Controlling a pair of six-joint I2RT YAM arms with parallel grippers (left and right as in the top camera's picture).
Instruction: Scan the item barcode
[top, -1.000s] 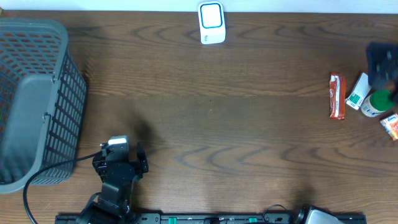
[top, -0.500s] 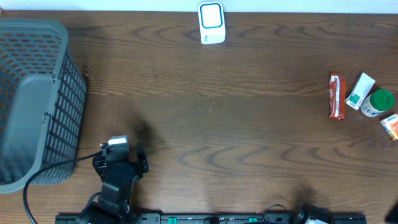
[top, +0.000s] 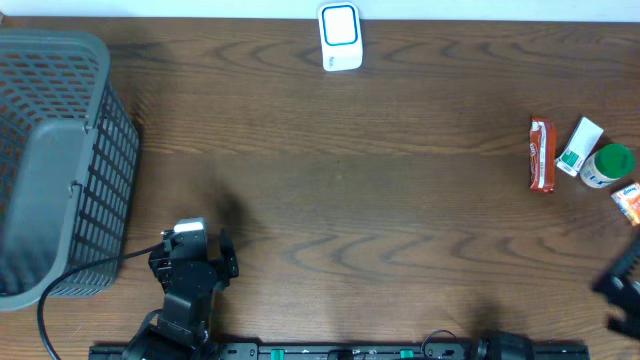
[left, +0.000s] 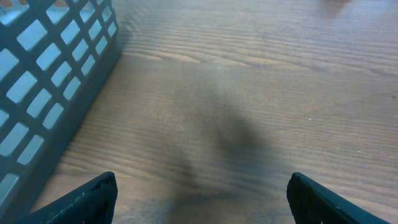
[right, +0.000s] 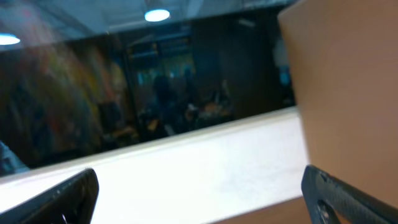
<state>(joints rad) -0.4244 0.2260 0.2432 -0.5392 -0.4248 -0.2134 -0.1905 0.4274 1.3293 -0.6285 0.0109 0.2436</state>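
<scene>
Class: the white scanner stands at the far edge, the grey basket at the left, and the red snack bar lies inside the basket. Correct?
No. The overhead view shows the red snack bar on the table at the right, outside the grey basket.

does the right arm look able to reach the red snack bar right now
Probably yes: the right gripper is open and empty, and nothing lies between it and the red snack bar; the white box is beside it, not over it.
</scene>
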